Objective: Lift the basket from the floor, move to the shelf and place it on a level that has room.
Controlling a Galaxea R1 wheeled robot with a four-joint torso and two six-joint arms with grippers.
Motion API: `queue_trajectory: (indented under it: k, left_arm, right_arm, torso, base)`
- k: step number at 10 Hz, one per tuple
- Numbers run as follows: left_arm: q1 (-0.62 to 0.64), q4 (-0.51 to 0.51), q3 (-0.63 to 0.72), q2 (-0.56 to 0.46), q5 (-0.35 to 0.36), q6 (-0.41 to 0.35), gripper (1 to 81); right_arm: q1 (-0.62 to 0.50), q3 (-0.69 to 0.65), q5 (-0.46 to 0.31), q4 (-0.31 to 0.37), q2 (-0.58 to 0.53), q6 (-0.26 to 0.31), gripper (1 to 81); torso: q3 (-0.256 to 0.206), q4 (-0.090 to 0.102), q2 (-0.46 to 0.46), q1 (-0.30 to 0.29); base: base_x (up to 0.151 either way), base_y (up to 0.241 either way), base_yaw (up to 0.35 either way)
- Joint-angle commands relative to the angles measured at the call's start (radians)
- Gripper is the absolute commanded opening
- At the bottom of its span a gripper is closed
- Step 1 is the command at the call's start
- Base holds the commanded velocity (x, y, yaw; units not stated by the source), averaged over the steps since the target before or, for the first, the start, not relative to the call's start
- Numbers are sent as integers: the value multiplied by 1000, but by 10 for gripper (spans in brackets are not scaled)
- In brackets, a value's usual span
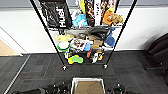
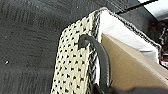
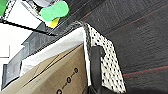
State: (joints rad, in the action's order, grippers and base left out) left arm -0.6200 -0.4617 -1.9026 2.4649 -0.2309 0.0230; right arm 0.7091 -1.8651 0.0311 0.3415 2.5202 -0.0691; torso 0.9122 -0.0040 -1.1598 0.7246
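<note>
Woven basket (image 1: 88,85) with cardboard box (image 1: 89,88) inside, before the shelf (image 1: 85,32), over carpet floor (image 1: 32,67); jaw state of both grippers impossible to tell.

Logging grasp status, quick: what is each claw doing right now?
Left claw: cannot be told; at the basket handle.
Right claw: cannot be told; at the other handle.

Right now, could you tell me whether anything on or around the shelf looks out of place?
Nothing is spilled on the floor. The shelf is crammed: its tiers are heaped untidily with bags and toys, and a green and yellow sponge sits at the front edge of the lowest tier. The basket looks level, with a brown cardboard box inside.
</note>
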Motion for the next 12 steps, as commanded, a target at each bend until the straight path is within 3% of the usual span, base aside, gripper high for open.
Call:
queue_trajectory:
  k: [1, 2, 5, 12]
  left_arm:
    - [122, -63, 189, -177, 13, 3, 10]
    - [122, -63, 197, -182, 15, 3, 10]
    - [122, -60, 200, -176, 2, 2, 10]
    - [104, -55, 255, -197, 1, 0, 10]
  right_arm:
    - [-105, 122, -23, 14, -96, -20, 10]
    - [-107, 139, -23, 14, -104, -24, 10]
    - [-101, 164, -13, 13, -126, -37, 10]
    - [-76, 290, 7, 13, -228, -46, 10]
  torso:
    - [0, 0, 93, -60]
    - [-58, 0, 129, -83]
    - [-106, 0, 213, -136]
    - [-289, 0, 451, -293]
  base:
    - [0, 0, 0]
    - [0, 0, 0]
    - [0, 0, 0]
    - [0, 0, 0]
